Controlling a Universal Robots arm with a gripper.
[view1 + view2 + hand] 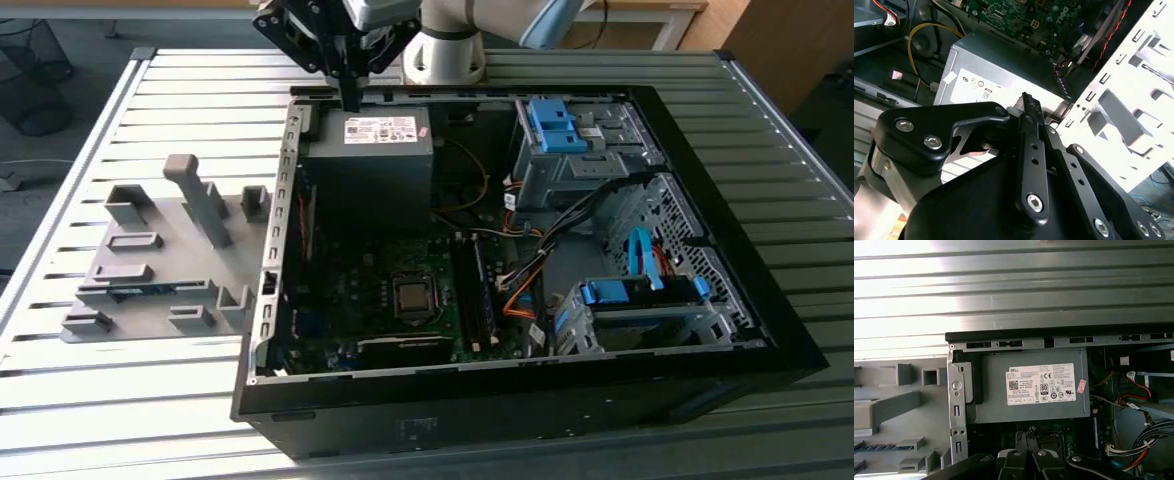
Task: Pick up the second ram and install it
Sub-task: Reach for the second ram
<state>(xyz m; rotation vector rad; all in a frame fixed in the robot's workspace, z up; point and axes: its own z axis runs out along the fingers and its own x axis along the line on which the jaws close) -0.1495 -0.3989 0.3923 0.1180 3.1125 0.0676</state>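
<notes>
The second ram point(140, 290) lies flat in a slot of the grey fixture point(160, 250) on the table point(160, 400), towards the exterior view's left and just outside the open computer case point(747, 300). Only a thin blue strip of it shows between the fixture's blocks, so its chips are hard to make out. In the first wrist view the same blue strip point(879, 446) sits low in the fixture point(884, 410), partly hidden by the grey blocks around it.

The hand point(351, 98) hangs well apart from the ram, above the far edge of the case and over the power supply point(367, 160). Its fingers are closed together to a narrow tip with nothing between them, as the second wrist view point(1026, 102) also shows.

Inside the case lie the labelled power supply point(1029, 405), the motherboard point(387, 270), a tangle of cables point(521, 290) and two blue drive-bay latches point(550, 125). The case's near wall hides the motherboard's lower edge.
</notes>
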